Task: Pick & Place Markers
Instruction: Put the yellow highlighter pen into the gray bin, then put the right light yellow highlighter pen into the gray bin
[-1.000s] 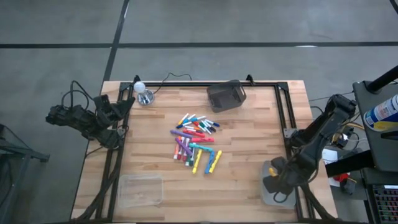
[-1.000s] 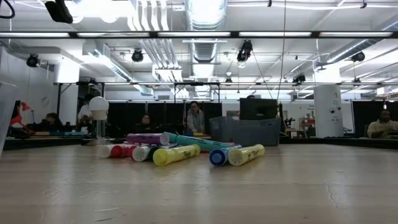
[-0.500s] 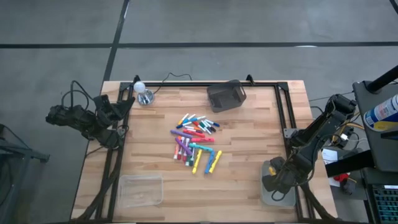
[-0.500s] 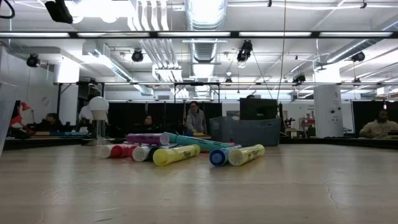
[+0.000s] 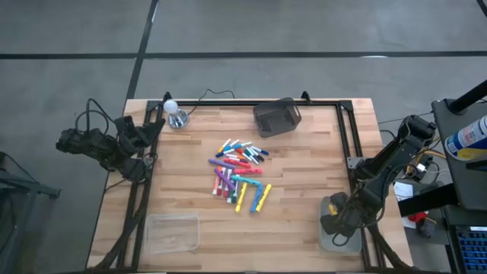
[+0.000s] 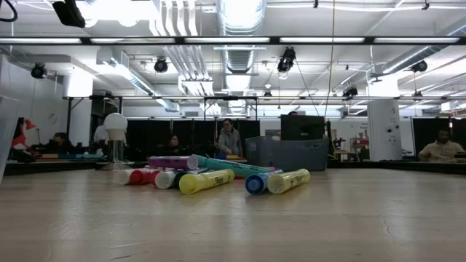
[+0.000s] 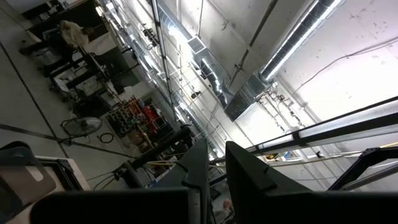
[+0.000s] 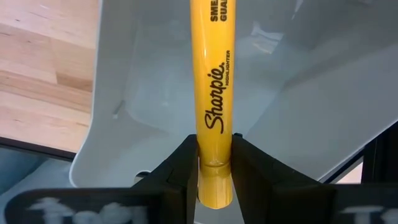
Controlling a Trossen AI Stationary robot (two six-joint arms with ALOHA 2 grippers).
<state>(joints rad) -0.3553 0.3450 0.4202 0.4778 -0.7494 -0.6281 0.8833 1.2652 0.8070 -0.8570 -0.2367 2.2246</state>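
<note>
The markers (image 5: 240,176) lie in a loose many-coloured pile in the middle of the wooden table, also in the low view (image 6: 218,177). One yellow marker (image 8: 213,74) is in my right gripper (image 8: 215,146), which points steeply down over a clear tray (image 8: 298,93) at the table's near right corner (image 5: 335,240). The marker's far end runs out of the right wrist view. My left gripper (image 7: 216,168) waits at the table's left edge (image 5: 152,129), tipped upward at the ceiling, with its fingers close together around nothing. My right gripper pinches the yellow marker between its two fingers, near one end of the barrel (image 8: 214,160). The fingers come from above, slanting down, and the marker runs on along them past their tips toward the tray's floor. Whether its far end touches the tray I cannot tell.
A dark plastic bin (image 5: 276,116) stands at the far side, right of a white globe lamp (image 5: 176,114). A second clear tray (image 5: 173,232) sits at the near left. A black frame rail (image 5: 346,137) runs along the table's right side. People sit in the room beyond.
My right gripper has sunk a little toward the clear tray with the yellow marker, then held still. The pile of markers and my left arm have not moved.
</note>
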